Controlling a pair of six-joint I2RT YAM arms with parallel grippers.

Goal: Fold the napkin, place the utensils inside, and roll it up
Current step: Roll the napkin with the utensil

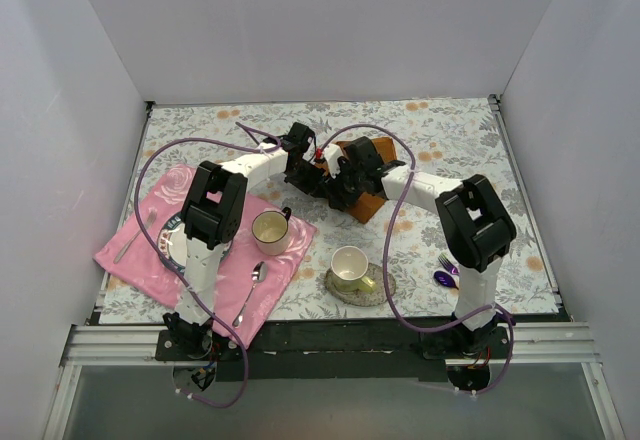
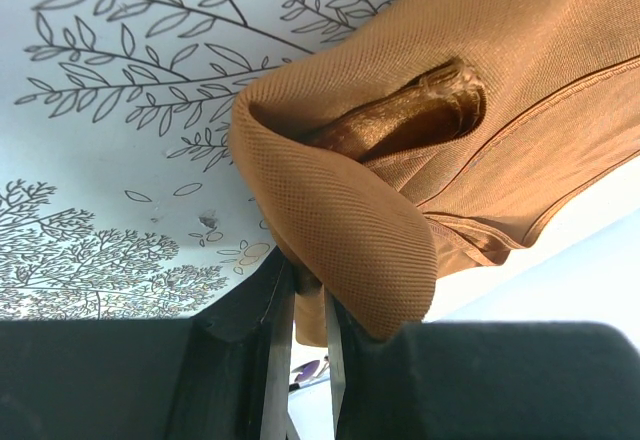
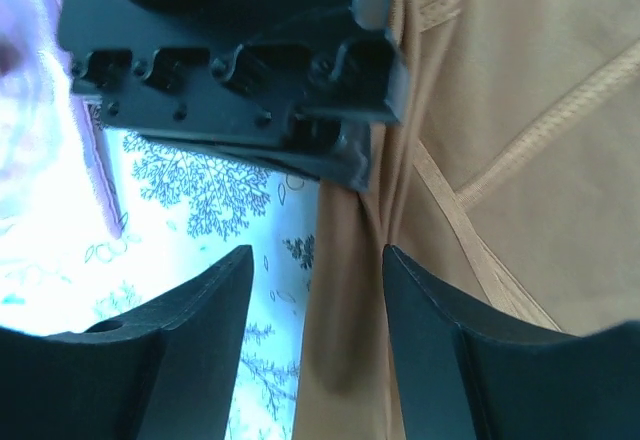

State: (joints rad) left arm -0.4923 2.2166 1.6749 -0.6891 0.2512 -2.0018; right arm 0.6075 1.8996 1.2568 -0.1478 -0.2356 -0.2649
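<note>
The rust-orange napkin (image 1: 372,203) lies bunched at the middle of the table, mostly hidden under both grippers. My left gripper (image 1: 303,168) is shut on a fold of the napkin (image 2: 480,110) and holds it lifted off the tablecloth; its jaws (image 2: 308,282) pinch the cloth's edge. My right gripper (image 1: 338,178) is open, with a hanging fold of the napkin (image 3: 520,160) between its fingers (image 3: 318,265), just below the left gripper's body (image 3: 230,70). The purple fork and dark spoon (image 1: 446,272) lie by the right arm's base. The orange knife is not in view.
A pink cloth (image 1: 140,260) at the left carries a plate (image 1: 170,243), a cup (image 1: 270,230) and a silver spoon (image 1: 250,292). A second cup (image 1: 349,264) stands on a saucer (image 1: 381,290) at the front middle. White walls enclose the flowered tablecloth (image 1: 450,140).
</note>
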